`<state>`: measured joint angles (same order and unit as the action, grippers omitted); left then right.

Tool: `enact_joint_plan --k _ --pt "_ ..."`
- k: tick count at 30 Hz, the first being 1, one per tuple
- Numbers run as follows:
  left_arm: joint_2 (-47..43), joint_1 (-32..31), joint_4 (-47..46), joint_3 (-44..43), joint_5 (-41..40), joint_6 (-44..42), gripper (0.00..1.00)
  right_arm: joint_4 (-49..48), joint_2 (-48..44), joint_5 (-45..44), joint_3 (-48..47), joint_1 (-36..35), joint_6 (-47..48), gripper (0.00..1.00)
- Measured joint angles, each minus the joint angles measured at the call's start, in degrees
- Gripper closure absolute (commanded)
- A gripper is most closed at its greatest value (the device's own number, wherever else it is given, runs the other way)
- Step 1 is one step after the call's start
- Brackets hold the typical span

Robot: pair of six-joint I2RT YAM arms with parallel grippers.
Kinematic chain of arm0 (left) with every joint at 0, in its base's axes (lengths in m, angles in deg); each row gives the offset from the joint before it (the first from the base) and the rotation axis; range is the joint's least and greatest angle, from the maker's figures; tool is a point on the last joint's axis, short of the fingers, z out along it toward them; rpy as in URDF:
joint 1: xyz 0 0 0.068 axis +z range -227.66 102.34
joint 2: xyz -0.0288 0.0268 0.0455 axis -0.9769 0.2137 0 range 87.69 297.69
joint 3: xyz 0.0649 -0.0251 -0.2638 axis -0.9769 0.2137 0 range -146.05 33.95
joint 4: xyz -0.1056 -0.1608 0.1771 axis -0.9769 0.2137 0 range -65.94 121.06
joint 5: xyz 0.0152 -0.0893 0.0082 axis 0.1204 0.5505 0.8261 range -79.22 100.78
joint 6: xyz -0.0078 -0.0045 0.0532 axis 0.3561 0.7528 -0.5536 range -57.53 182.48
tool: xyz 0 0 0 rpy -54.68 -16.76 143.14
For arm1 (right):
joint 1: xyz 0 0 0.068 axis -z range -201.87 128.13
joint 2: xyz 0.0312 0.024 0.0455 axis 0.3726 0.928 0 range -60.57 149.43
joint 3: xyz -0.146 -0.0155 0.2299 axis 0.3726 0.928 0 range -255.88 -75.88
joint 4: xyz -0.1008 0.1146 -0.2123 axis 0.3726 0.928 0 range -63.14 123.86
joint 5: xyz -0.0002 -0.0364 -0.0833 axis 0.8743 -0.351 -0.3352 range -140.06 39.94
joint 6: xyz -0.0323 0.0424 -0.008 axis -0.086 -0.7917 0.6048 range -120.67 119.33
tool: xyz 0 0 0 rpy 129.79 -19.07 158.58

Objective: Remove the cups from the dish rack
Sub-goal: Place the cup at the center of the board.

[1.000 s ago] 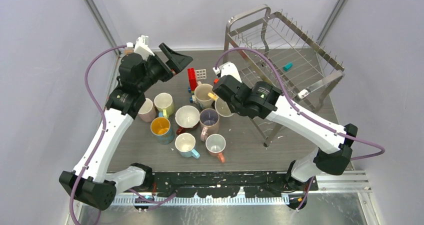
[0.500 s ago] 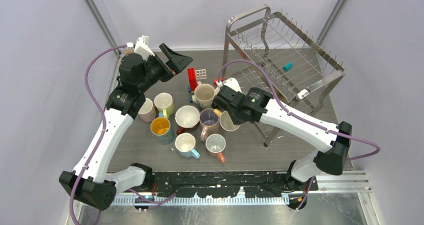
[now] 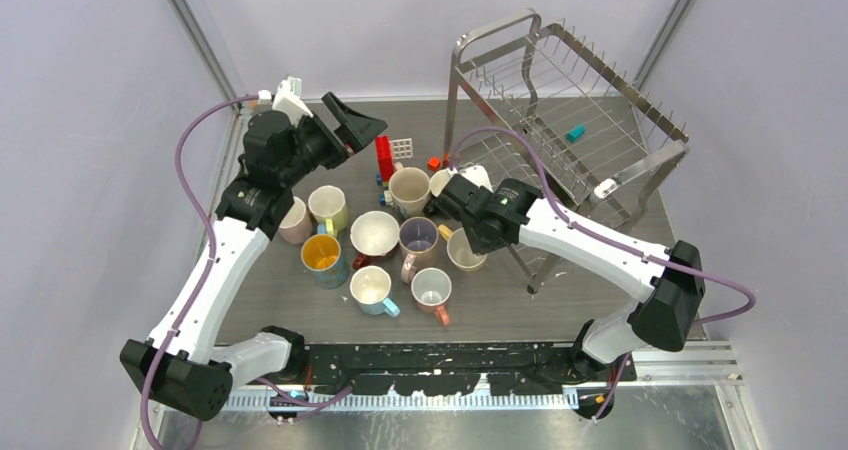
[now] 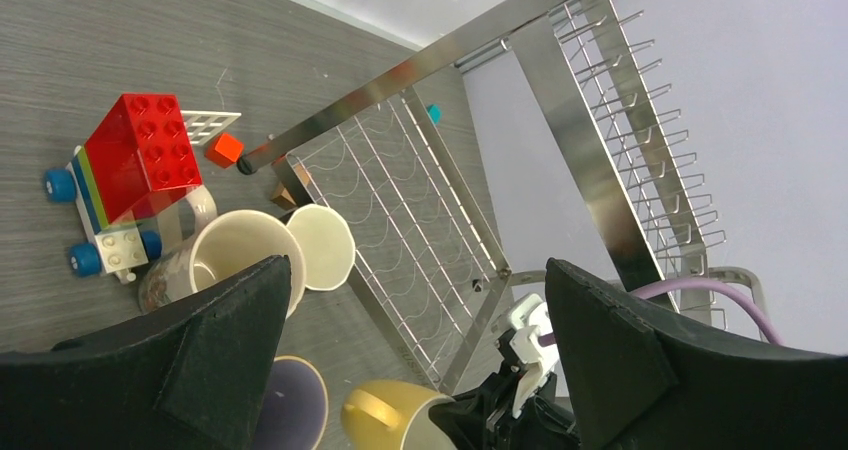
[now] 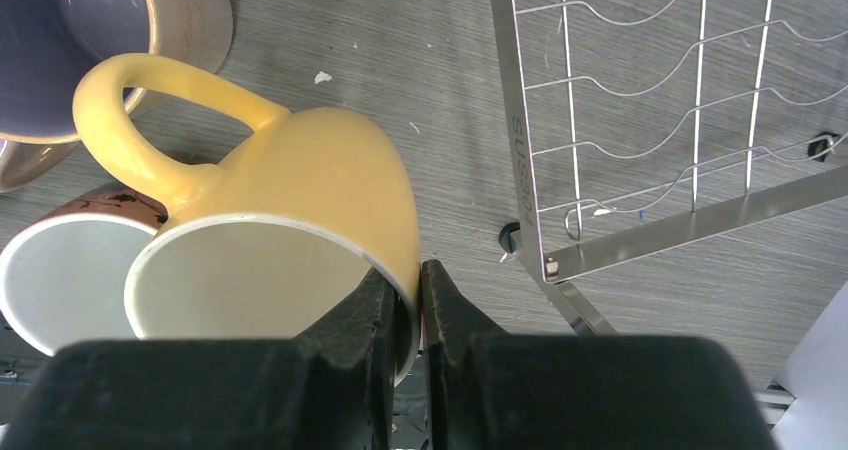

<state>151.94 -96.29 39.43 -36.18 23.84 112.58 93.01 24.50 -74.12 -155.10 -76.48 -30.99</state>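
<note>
Near: cups point(image 3: 374, 234), grouped upright on the table point(image 3: 520, 305), already unloaded.
Middle: right gripper point(image 5: 420, 280), pinched shut on the rim wall of a yellow mug point(image 5: 330, 170), which is held tilted low beside the group, likely for setting down.
Beyond: left gripper point(image 3: 358, 120), spread wide, holding nothing.
Far: dish rack point(image 4: 590, 170), no cups seen on it.

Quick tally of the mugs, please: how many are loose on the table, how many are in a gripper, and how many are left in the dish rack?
Loose mugs on the table: 9
Yellow mug pinched in the right gripper: 1
Mugs seen in the dish rack: 0
Total: 10 mugs
</note>
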Motion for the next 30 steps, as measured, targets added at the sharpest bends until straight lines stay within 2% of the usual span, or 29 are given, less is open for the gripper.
enact_joint_plan --k 30 --pt "0.0 0.0 -0.98 1.95 0.9 0.24 0.0 -8.79 1.73 4.17 9.99 3.04 -3.98 0.99"
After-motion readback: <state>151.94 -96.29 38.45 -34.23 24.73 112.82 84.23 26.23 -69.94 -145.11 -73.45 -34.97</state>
